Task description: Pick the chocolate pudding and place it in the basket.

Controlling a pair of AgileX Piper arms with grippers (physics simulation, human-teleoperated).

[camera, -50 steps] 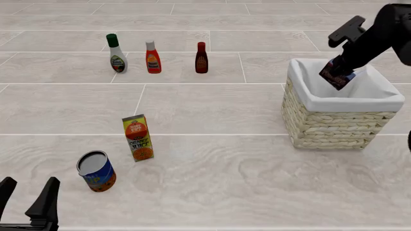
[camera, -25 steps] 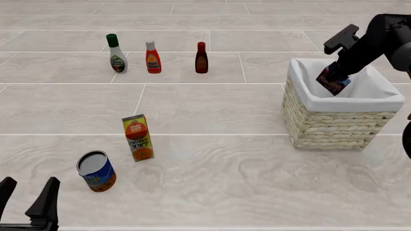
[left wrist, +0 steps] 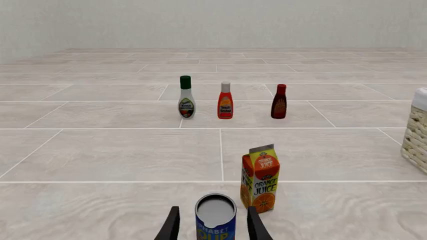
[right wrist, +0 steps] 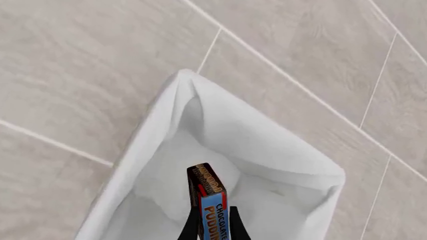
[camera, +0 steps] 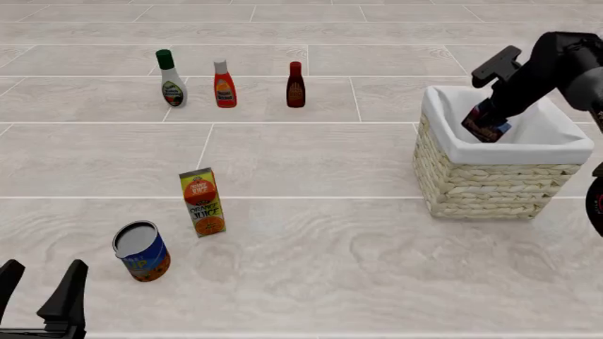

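My right gripper (camera: 489,119) is shut on the chocolate pudding (camera: 486,127), a small dark brown box with a blue face, and holds it tilted inside the mouth of the wicker basket (camera: 490,185) at the right. In the right wrist view the pudding (right wrist: 211,207) sits between the fingers above the basket's white liner (right wrist: 267,145). My left gripper (camera: 38,289) is open and empty at the front left corner; in the left wrist view its fingertips (left wrist: 173,227) frame the can.
An orange juice carton (camera: 203,202) and a soup can (camera: 142,251) stand at the front left. Three bottles stand at the back: white dressing (camera: 171,79), orange sauce (camera: 224,84), dark red sauce (camera: 296,85). The basket's edge (left wrist: 417,135) shows in the left wrist view.
My right gripper has carried the pudding lower and slightly left, deeper into the basket's opening. The left arm has not moved.
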